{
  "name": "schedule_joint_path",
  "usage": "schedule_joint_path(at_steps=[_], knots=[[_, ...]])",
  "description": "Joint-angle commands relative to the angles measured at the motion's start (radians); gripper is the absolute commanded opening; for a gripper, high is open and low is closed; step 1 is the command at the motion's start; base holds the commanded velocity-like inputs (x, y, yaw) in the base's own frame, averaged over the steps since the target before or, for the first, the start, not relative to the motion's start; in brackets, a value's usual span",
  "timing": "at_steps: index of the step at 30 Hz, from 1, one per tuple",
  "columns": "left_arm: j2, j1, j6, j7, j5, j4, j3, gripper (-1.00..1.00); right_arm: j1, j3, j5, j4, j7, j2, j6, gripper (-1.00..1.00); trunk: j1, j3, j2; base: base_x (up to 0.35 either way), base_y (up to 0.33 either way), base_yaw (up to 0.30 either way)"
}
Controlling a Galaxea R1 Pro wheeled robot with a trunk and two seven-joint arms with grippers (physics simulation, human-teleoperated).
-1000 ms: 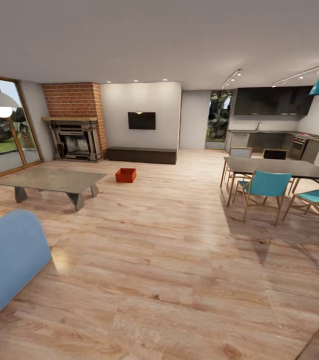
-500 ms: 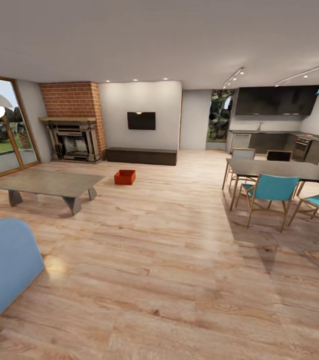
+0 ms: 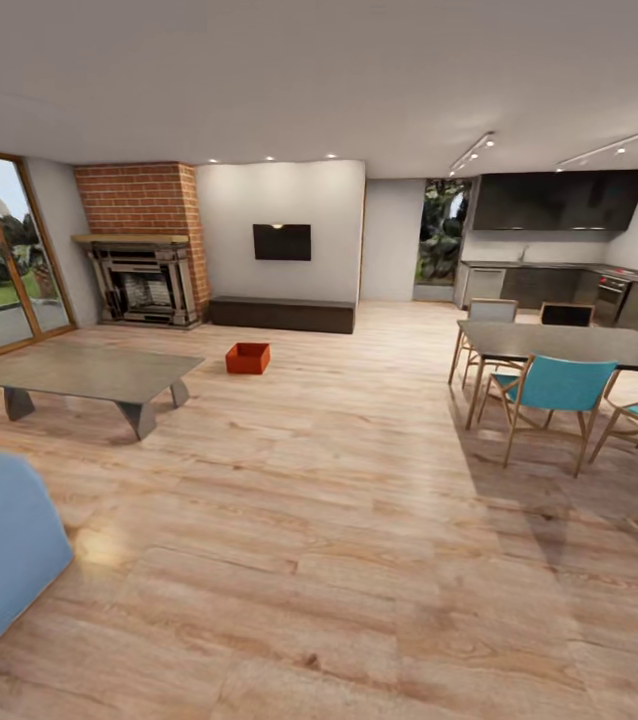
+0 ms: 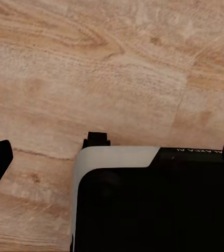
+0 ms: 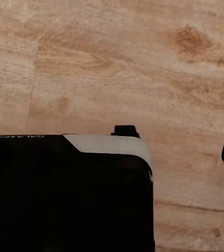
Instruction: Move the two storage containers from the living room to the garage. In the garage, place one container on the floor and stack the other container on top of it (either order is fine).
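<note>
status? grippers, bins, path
Grippers: nothing held, jaw state unclear. One storage container on the plank floor, right of the coffee table. Dining table and chairs off right; straight run looks open.

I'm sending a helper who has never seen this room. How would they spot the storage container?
Find the red brick fireplace on the far wall. On the wood floor in front, just right of the low grey table, sits the storage container, the only orange-red open-topped box there.

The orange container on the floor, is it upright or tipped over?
Upright. The orange container sits flat on the wood floor with its open top facing up; whether anything lies inside, cannot tell.
</note>
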Motion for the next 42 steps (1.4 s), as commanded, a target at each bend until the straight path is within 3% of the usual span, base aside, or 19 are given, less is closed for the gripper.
schedule_joint_path(at_steps=[1,20,32,42], knots=[[0.000,-0.001,0.001,-0.004,0.009,0.000,0.000,1.00,0.000,0.008,-0.008,0.000,-0.004,0.000,-0.002,1.00,0.001,-0.001,-0.001,0.322,0.000,0.000],[0.000,-0.001,0.001,-0.004,0.009,0.000,0.000,1.00,0.000,0.008,-0.009,0.000,-0.004,-0.001,-0.002,1.00,0.001,-0.001,-0.001,0.322,0.000,-0.001],[0.000,-0.001,0.001,-0.004,0.009,0.000,0.000,1.00,0.000,0.008,-0.009,0.000,-0.004,-0.001,-0.002,1.00,0.001,-0.001,-0.001,0.322,0.000,-0.217],[0.000,-0.001,0.001,-0.004,0.009,0.000,0.000,1.00,0.000,0.008,-0.009,0.000,-0.004,0.000,-0.003,1.00,0.001,-0.001,-0.001,0.322,0.000,-0.022]])
